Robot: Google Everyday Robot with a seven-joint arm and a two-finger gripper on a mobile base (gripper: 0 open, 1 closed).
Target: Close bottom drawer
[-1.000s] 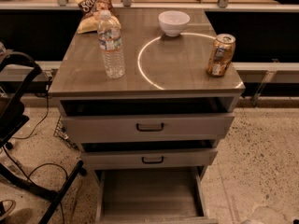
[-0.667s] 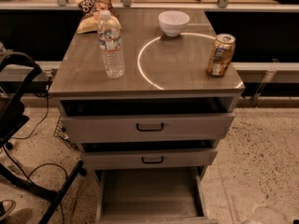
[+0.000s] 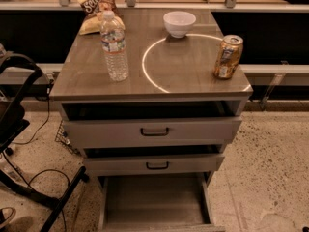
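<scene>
Currently: approach step, no contact made. The gripper is nowhere in frame, so whether the jaws are released or clenched cannot be told.

Task object: bottom drawer [image 3: 154, 202], at 6 o'clock in the view, pulled far out. Its plain grey tray is exposed and looks empty. Its front runs along the lower frame edge; the handle is not visible.

Above it: middle drawer [image 3: 154, 164] and top drawer [image 3: 152, 130], each ajar, with a dark gap above its front. Small black bar handles show on both.

Bench [image 3: 193, 81] load:
- water bottle [image 3: 114, 45] at 9 o'clock, upright
- white bowl [image 3: 179, 23] at 12 o'clock
- soda can [image 3: 228, 57] at 3 o'clock, near the edge
- chip bag [image 3: 96, 6] at 11 o'clock, behind the bottle

A black frame [image 3: 19, 129] with cable stands at 9 o'clock of the cabinet, on the speckled floor [image 3: 270, 168].

Judgement: task not begun, drawer fully open. Next move calls for bringing the gripper low to 6 o'clock, in front of the drawer face, then pushing straight toward 12 o'clock, square to the runners. The push should be steady; a jolt could rock the can or the bottle.
</scene>
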